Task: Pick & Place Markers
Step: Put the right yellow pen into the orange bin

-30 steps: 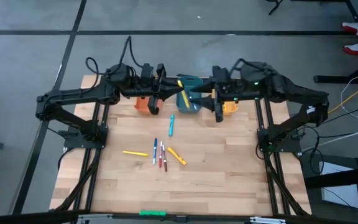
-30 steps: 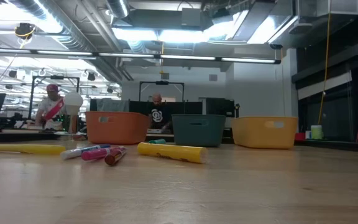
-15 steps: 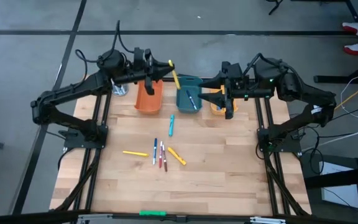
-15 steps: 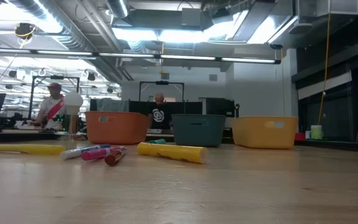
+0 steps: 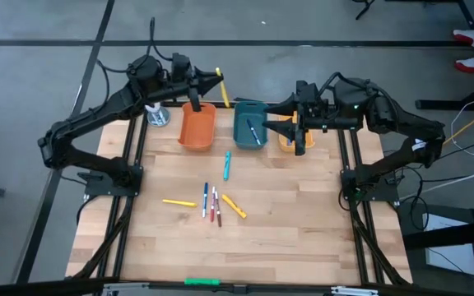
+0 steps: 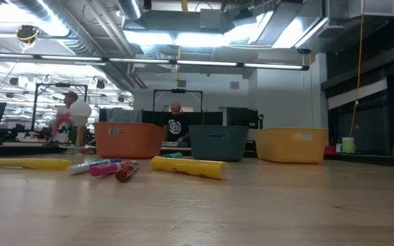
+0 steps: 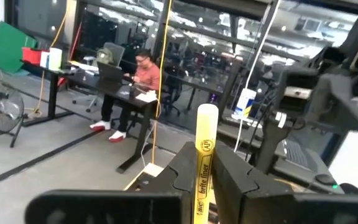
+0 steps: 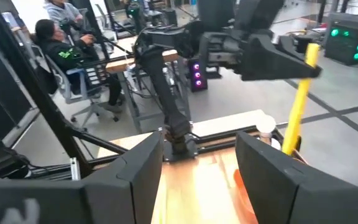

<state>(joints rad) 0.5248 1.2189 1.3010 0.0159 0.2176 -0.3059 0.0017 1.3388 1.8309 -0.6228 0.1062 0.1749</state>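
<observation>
Left gripper [image 5: 212, 80] clamps a slim yellow marker [image 5: 221, 87], its length nearly upright over the smooth orange bin [image 5: 196, 127]; right gripper [image 5: 290, 134] gapes empty.

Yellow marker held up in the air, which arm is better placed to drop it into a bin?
Left. Its end effector already grips the yellow marker near the orange bin; the right end effector is open.

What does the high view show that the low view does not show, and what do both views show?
Only the high view shows the left gripper holding a yellow marker above the table's far edge, and the right gripper with open fingers near the yellow bin. Only the low view shows people in the room behind. Both show the orange bin, the teal bin and markers lying on the table.
</observation>
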